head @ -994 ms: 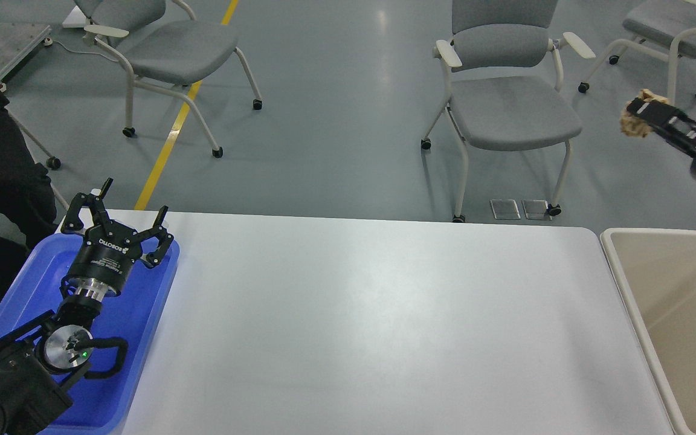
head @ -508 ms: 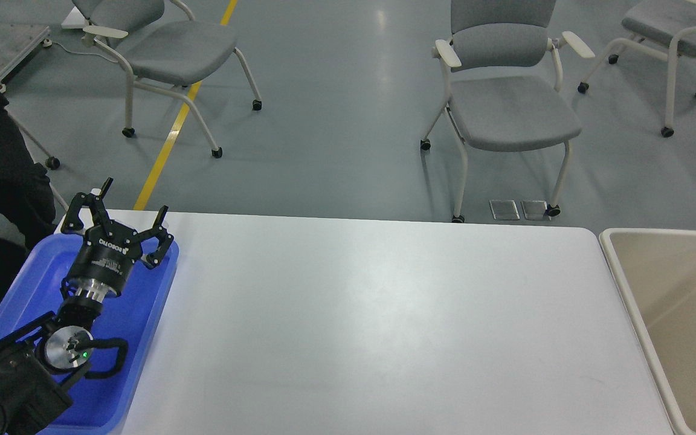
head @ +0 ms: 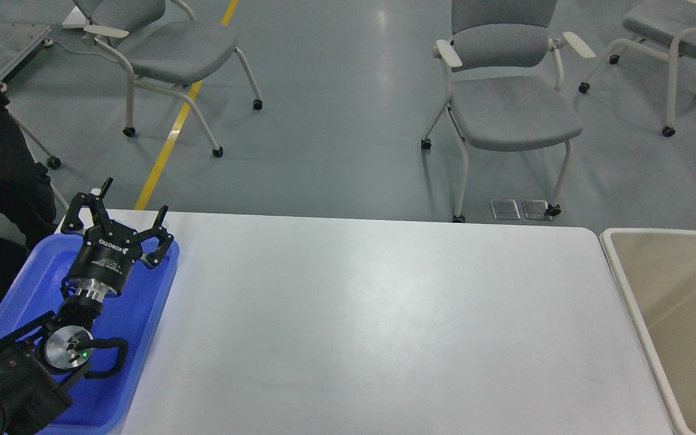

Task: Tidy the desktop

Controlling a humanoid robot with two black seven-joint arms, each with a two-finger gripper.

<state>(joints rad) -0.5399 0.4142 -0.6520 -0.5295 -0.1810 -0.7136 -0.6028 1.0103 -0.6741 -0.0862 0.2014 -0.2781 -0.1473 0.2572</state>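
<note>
Desktop surface (head: pixel 372 326), white and glossy, fills the lower middle of the frame. At lower left, a blue tray (head: pixel 142 338) lies on its edge, and the left claw (head: pixel 133 199) hangs over the tray's far end, fingers spread apart, gripping nothing. At right, a beige bin (head: pixel 626 290) adjoins it. Gray chairs (head: pixel 511 115) stand behind.

Lab or workshop hall, grey floor (head: pixel 336 109), yellow floor line (head: pixel 170 142), wheeled chairs (head: pixel 508 106)
</note>
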